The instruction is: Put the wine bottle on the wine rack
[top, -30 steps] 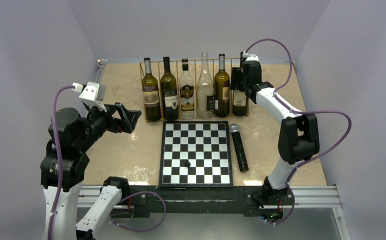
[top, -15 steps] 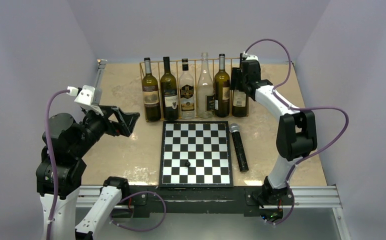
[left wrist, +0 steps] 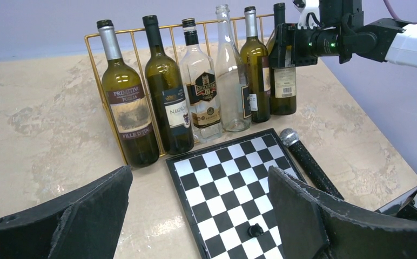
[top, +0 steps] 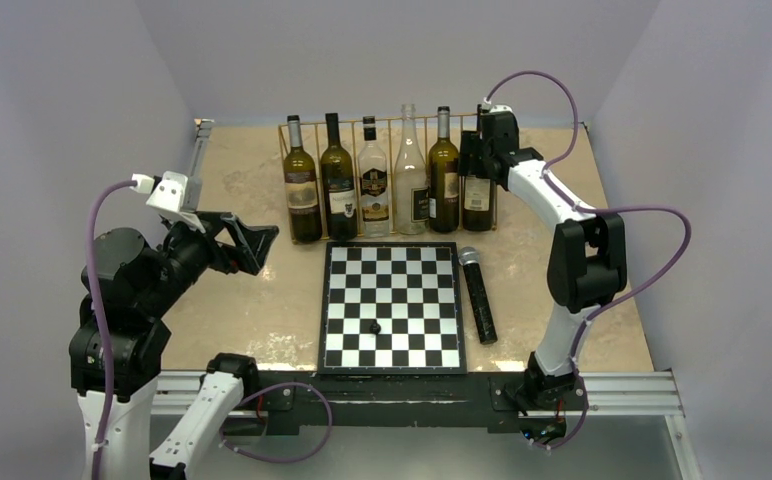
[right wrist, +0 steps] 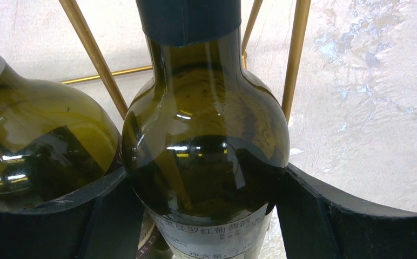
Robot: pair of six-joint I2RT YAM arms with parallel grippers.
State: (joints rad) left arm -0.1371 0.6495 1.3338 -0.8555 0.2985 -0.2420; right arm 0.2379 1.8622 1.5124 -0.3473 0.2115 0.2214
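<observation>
Count log.
- dark green wine bottles [top: 302, 190]: 4
- clear glass bottles [top: 411, 185]: 2
- bottles in all: 6
- gold wire wine rack [left wrist: 128, 31]: 1
- black-and-white chessboard [top: 392, 305]: 1
- small black chess piece [top: 374, 327]: 1
- black microphone [top: 478, 297]: 1

Soft, even light falls from overhead; all three views are bright. The pale worktop [top: 252, 290] shows a white sheen near its front edge, left of the chessboard [top: 392, 305]. Shadows are short and faint. In the right wrist view, lamp reflections streak the dark glass of the wine bottle [right wrist: 206, 151]; in the left wrist view, the fingers [left wrist: 87, 216] of the left claw [left wrist: 200, 178] loom dark and slightly soft.
</observation>
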